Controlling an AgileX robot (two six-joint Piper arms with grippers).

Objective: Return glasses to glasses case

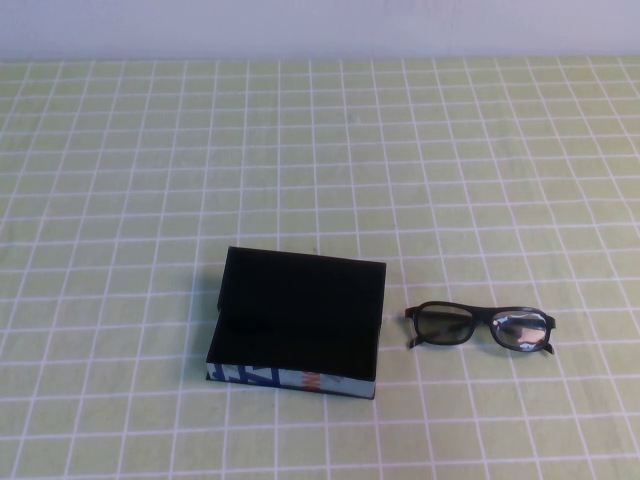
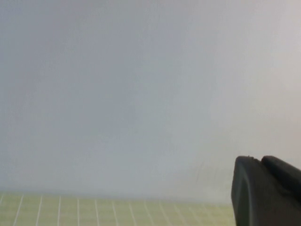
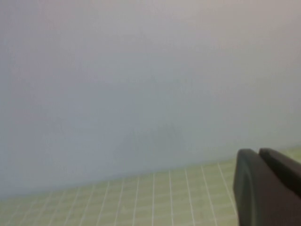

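The glasses case (image 1: 296, 320) is a black box on the green checked cloth at centre front. Its near long side is printed blue, white and orange, and its lid looks tilted up towards the far side. The black thick-framed glasses (image 1: 481, 327) lie on the cloth just right of the case, apart from it, with dark tinted lenses. Neither arm shows in the high view. My left gripper (image 2: 259, 160) shows only in the left wrist view, fingers pressed together, holding nothing, facing a pale wall. My right gripper (image 3: 257, 151) shows the same in the right wrist view.
The green checked cloth (image 1: 150, 180) covers the whole table up to a pale wall at the back. Both wrist views show only that wall and a strip of cloth (image 3: 141, 197).
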